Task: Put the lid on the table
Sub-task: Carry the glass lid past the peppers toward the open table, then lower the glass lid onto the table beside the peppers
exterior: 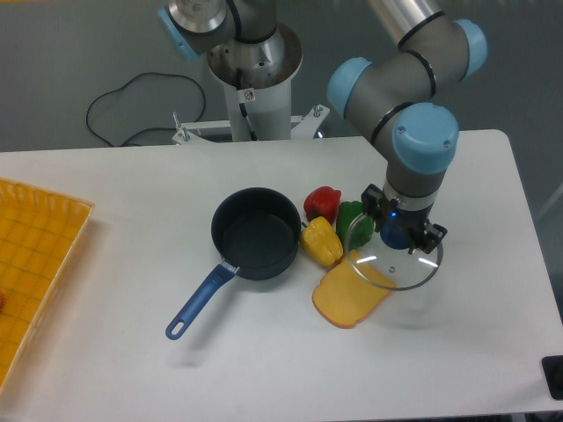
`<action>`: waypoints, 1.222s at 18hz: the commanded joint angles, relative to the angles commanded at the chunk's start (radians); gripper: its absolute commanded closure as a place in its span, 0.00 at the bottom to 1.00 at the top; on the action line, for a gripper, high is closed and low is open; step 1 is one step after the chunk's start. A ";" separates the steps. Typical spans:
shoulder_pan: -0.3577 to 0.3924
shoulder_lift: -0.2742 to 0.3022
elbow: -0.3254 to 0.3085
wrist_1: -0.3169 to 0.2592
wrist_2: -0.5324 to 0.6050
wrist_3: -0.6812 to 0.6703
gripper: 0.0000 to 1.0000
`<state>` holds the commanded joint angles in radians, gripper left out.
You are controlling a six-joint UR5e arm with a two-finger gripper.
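My pincer (398,236) is mostly hidden under my own wrist, so I can make out only the dark tips of its fingers on either side of the blue knob of the lid (393,260); they are closed on that knob and carry the lid. The glass disc hangs tilted above the table (132,185), toward its right part, its left edge in front of the green pepper (352,217) and its lower edge over a corner of the flat yellow-orange slice (345,297). Whether the rim touches anything I cannot tell. At the left edge a yellow gridded tray (35,255) is cut off, and at the bottom right corner a dark thing (553,376) is cut off too. A small sticker on my base column bears a red mark, too small to read. Left of the lid stand a red pepper (322,202) and a yellow pepper (322,242), the latter just beside the dark blue saucepan (255,233), whose blue handle points down-left. A black cable (132,105) loops behind the table.
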<state>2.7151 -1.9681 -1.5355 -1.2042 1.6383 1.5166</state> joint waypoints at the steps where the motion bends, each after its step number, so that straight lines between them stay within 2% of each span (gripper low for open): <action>1: 0.005 -0.003 -0.003 0.005 0.006 0.022 0.60; 4: 0.029 -0.003 -0.018 0.012 0.008 0.042 0.60; 10: 0.101 -0.008 -0.051 0.035 0.003 0.188 0.60; 15: 0.109 -0.054 -0.060 0.119 0.005 0.192 0.60; 22: 0.115 -0.089 -0.063 0.189 0.008 0.211 0.60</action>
<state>2.8302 -2.0570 -1.5984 -1.0156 1.6459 1.7273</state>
